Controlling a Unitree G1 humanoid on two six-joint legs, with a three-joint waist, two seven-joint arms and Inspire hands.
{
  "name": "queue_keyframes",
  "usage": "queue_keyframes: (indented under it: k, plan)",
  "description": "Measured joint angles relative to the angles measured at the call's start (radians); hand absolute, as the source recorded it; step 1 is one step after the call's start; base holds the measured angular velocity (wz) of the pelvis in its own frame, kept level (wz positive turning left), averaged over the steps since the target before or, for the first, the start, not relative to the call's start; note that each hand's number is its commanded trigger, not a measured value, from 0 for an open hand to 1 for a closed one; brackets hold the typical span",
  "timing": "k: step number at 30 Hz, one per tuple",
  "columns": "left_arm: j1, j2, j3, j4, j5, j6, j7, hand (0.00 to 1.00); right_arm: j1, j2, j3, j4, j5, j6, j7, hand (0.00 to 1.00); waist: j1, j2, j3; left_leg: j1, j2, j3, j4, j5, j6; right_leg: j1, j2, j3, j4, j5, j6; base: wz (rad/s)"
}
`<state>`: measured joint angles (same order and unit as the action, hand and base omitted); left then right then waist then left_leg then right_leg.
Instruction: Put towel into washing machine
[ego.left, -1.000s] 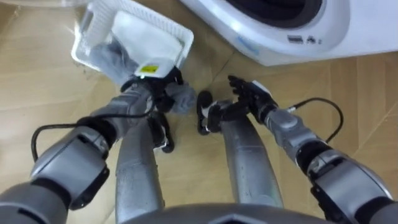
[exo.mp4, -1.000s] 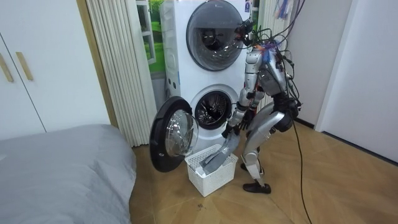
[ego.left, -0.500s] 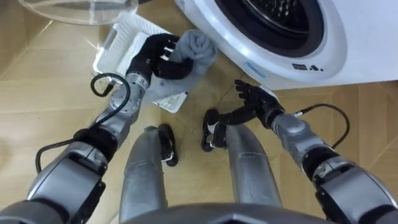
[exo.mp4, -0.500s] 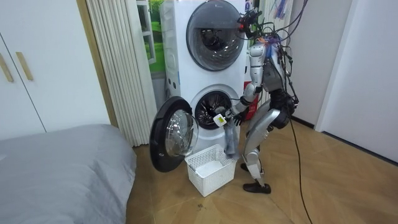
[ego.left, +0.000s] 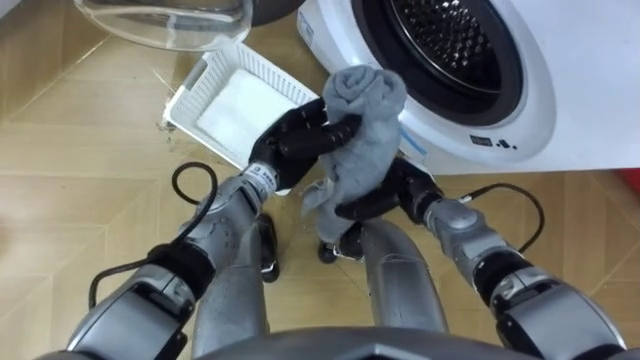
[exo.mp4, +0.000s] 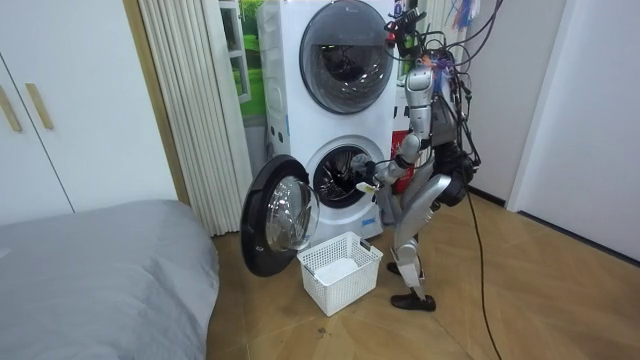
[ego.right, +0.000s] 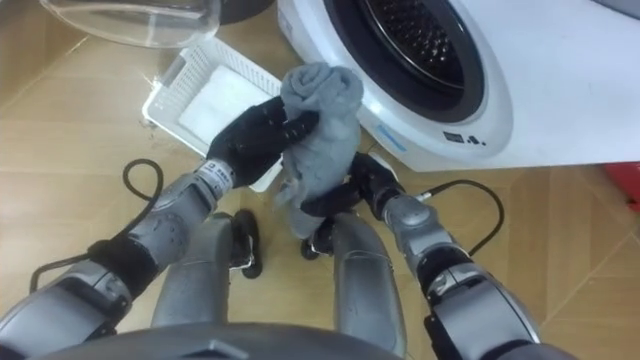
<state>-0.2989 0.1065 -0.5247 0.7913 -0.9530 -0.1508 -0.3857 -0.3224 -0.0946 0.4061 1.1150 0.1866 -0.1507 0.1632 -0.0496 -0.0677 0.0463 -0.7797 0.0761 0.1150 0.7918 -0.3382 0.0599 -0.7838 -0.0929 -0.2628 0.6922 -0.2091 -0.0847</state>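
A rolled grey towel (ego.left: 362, 118) hangs in front of the washing machine's white front (ego.left: 520, 90), just below its round drum opening (ego.left: 445, 35). My left hand (ego.left: 300, 138) is shut on the towel's upper part from the left. My right hand (ego.left: 385, 195) sits low at the towel's hanging end, with a finger across the front of the cloth. In the room view I stand upright facing the lower washing machine (exo.mp4: 345, 175), holding the towel (exo.mp4: 366, 184) at the opening.
A white plastic basket (ego.left: 205, 75) stands on the wooden floor to my left, under the open glass door (ego.left: 165, 15). In the room view the door (exo.mp4: 278, 215) swings toward the view's left, above the basket (exo.mp4: 340, 270). A grey bed (exo.mp4: 100, 270) lies further off.
My left hand has lifted the towel out of the basket and up to the drum opening. My right hand has moved in to the towel's hanging end. I have straightened up.
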Motion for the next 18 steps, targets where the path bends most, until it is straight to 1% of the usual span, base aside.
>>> queue_keyframes:
  k: [3, 4, 5, 6, 10, 13, 18]
  plan:
    - [0.000, -0.003, 0.004, -0.037, -0.001, 0.009, -0.019, 1.00, -0.001, 0.004, -0.017, -0.004, 0.001, 0.000, 0.000, 0.00, 0.000, 0.000, 0.0000, -0.003, 0.000, -0.001, -0.001, 0.000, 0.000, -0.004, 0.001, 0.000, 0.000, 0.000, 0.000, 0.00]
    - [0.000, -0.003, 0.003, -0.052, -0.010, 0.018, -0.020, 1.00, -0.002, 0.004, -0.023, -0.007, 0.003, -0.001, 0.000, 0.64, 0.000, 0.000, 0.0000, -0.006, 0.001, -0.002, -0.001, 0.000, 0.000, -0.005, 0.002, 0.000, -0.001, 0.000, 0.000, 0.00]
    - [0.000, -0.004, 0.001, -0.063, -0.026, 0.025, -0.021, 1.00, -0.001, 0.004, -0.034, -0.011, 0.004, 0.000, 0.000, 0.89, 0.000, 0.000, 0.0000, -0.007, 0.001, -0.003, -0.001, 0.000, 0.000, -0.005, 0.004, 0.000, -0.003, 0.000, 0.000, 0.00]
    - [0.000, -0.005, 0.001, -0.068, -0.030, 0.028, -0.021, 1.00, 0.000, 0.004, -0.036, -0.012, 0.004, 0.000, 0.000, 1.00, 0.000, 0.000, 0.0000, -0.007, 0.002, -0.004, -0.001, 0.000, 0.000, -0.005, 0.004, 0.000, -0.004, 0.000, 0.000, 0.00]
    - [0.000, -0.009, 0.003, -0.075, -0.110, 0.041, -0.026, 1.00, 0.007, 0.005, -0.039, -0.033, 0.004, -0.001, -0.011, 1.00, 0.000, 0.000, -0.0001, -0.008, 0.002, -0.009, -0.003, 0.001, -0.002, -0.004, 0.007, -0.002, -0.008, 0.000, -0.001, 0.00]
    - [-0.001, -0.019, 0.018, -0.075, -0.126, 0.043, -0.026, 1.00, 0.009, 0.005, -0.045, -0.033, 0.004, -0.002, -0.016, 1.00, 0.004, 0.002, -0.0010, -0.010, 0.002, -0.011, -0.007, 0.002, -0.003, -0.004, 0.007, -0.006, -0.014, 0.001, -0.001, 0.00]
    - [-0.001, -0.034, 0.043, -0.075, -0.137, 0.048, -0.026, 1.00, 0.018, 0.006, -0.046, -0.033, 0.004, -0.002, -0.019, 1.00, 0.006, 0.011, -0.0067, -0.008, 0.000, -0.012, -0.011, 0.002, -0.003, -0.002, 0.006, -0.009, -0.015, 0.002, -0.002, 0.00]
